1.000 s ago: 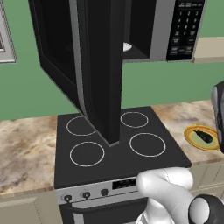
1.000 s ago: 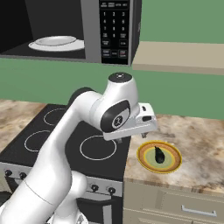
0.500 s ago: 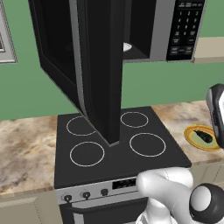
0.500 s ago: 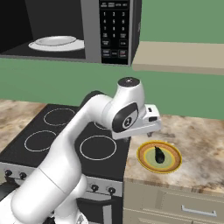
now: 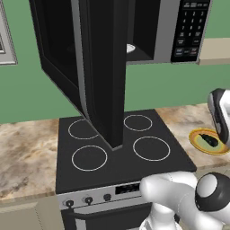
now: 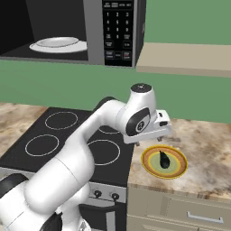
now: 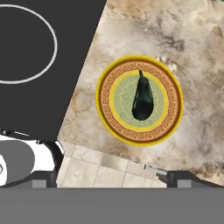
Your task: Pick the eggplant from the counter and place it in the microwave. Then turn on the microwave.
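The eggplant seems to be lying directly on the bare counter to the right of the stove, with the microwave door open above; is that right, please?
Not quite. The eggplant lies on the yellow-rimmed plate, which rests on the counter right of the stove, as the hand view shows. The microwave door is indeed open above.

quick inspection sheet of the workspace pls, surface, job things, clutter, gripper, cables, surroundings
surface: marbled counter beside the black stove
job's things: eggplant lies on the yellow-rimmed plate on the counter; microwave above the stove, door swung open, a white plate inside
clutter: nothing seen
gripper: open, empty, hanging above the plate, fingertips apart at the bottom of the hand view
cables: nothing seen
surroundings: green wall, beige shelf right of the microwave, drawer fronts under the counter
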Controlling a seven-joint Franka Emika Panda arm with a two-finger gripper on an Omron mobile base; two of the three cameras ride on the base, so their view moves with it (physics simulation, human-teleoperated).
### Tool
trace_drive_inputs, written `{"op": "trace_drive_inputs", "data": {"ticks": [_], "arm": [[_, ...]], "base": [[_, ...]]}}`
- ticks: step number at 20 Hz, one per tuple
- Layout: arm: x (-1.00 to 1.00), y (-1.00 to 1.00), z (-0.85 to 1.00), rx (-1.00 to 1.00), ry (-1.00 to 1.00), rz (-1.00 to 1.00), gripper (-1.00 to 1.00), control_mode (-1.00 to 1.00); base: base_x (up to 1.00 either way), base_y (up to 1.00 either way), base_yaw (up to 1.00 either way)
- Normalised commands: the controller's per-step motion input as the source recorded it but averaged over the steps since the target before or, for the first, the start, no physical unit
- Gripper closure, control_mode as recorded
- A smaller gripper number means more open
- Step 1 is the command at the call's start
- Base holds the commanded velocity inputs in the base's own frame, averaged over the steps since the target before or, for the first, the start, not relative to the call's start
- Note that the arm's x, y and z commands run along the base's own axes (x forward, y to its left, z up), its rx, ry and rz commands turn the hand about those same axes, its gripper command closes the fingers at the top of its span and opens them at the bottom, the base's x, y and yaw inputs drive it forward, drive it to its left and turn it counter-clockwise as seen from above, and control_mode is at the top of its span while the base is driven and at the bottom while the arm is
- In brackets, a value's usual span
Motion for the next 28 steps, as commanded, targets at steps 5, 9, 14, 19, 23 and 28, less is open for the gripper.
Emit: {"op": "trace_drive_inputs", "data": {"ticks": [5,9,14,19,23,28], "arm": [[0.31,-0.20,-0.21,0.00,0.05,0.00,-1.00,-1.00],[0.29,-0.17,-0.18,0.00,0.00,0.00,-1.00,-1.00],[0.24,-0.16,-0.18,0.00,0.00,0.00,-1.00,-1.00],[0.18,-0.16,-0.21,0.02,0.01,0.00,-1.00,-1.00],[0.18,-0.14,-0.24,0.05,0.04,0.00,-1.00,-1.00],[0.22,-0.12,-0.22,0.05,0.01,0.00,-1.00,-1.00]], "base": [[0.00,0.00,0.00],[0.00,0.00,0.00],[0.00,0.00,0.00],[0.00,0.00,0.00],[0.00,0.00,0.00],[0.00,0.00,0.00]]}}
